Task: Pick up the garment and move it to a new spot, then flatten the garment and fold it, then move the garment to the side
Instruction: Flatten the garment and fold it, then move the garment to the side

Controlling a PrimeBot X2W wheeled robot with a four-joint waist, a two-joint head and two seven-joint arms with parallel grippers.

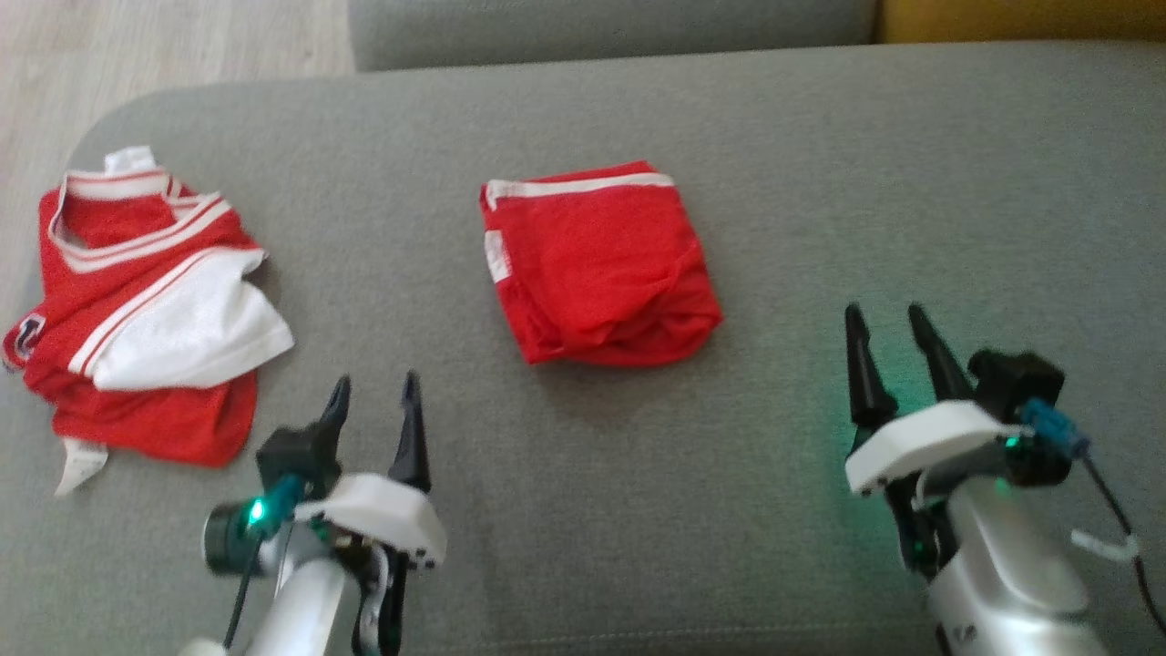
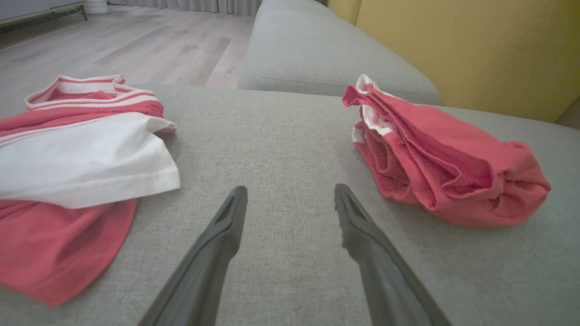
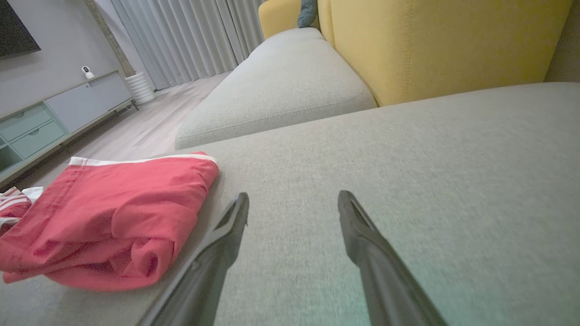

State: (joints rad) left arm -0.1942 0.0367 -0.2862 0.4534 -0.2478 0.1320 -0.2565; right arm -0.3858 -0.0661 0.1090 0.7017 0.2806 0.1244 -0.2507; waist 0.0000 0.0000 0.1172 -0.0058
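A broad grey fabric cushion point(image 1: 820, 182), the seat of a sofa by the look of it, carries two pieces of clothing, well apart. Near its middle lies a red garment point(image 1: 597, 269), folded into a rough square, with a white band along its far edge and its near edge bunched and rounded. At the left end a red-and-white jersey point(image 1: 146, 310) lies crumpled, a white sleeve turned over the red, striped trim toward the rounded corner.
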